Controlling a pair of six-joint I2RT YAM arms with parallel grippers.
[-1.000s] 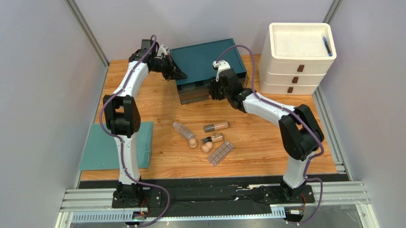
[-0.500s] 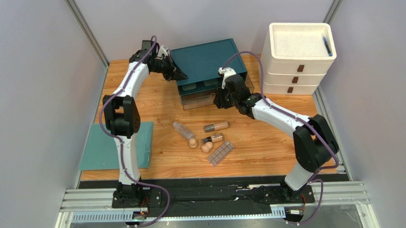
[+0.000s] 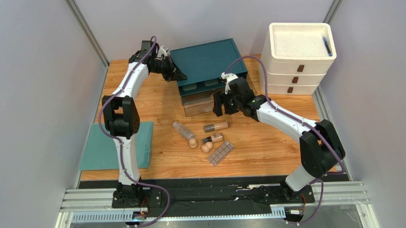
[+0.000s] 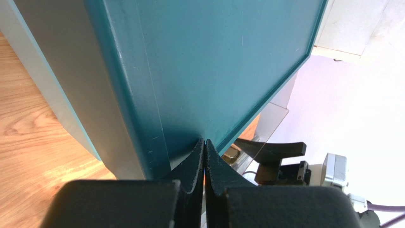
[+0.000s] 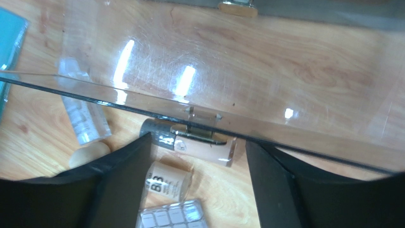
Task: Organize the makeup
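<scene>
The makeup lies on the table in front of the teal organizer (image 3: 208,62): a clear bottle (image 3: 182,130), two brown-tinted tubes (image 3: 216,127) (image 3: 212,139), two beige sponges (image 3: 193,142) (image 3: 206,148) and a palette (image 3: 221,153). The organizer's clear upper drawer (image 3: 199,107) is pulled out. My right gripper (image 3: 218,104) is open at the drawer front. In the right wrist view its gripper (image 5: 197,156) is open, with the drawer's small handle (image 5: 202,114) just beyond the tips and a tube (image 5: 199,145) below. My left gripper (image 3: 178,74) is shut, its tips (image 4: 205,147) against the organizer's top left corner (image 4: 214,61).
A white three-drawer unit (image 3: 294,63) stands at the back right with a blue pen (image 3: 327,44) on its top tray. A teal mat (image 3: 116,146) lies at the table's left front. Grey walls close in on both sides.
My right gripper has drawn back toward the near side and the clear upper drawer has slid out with it. The left gripper stays on the organizer's corner.
</scene>
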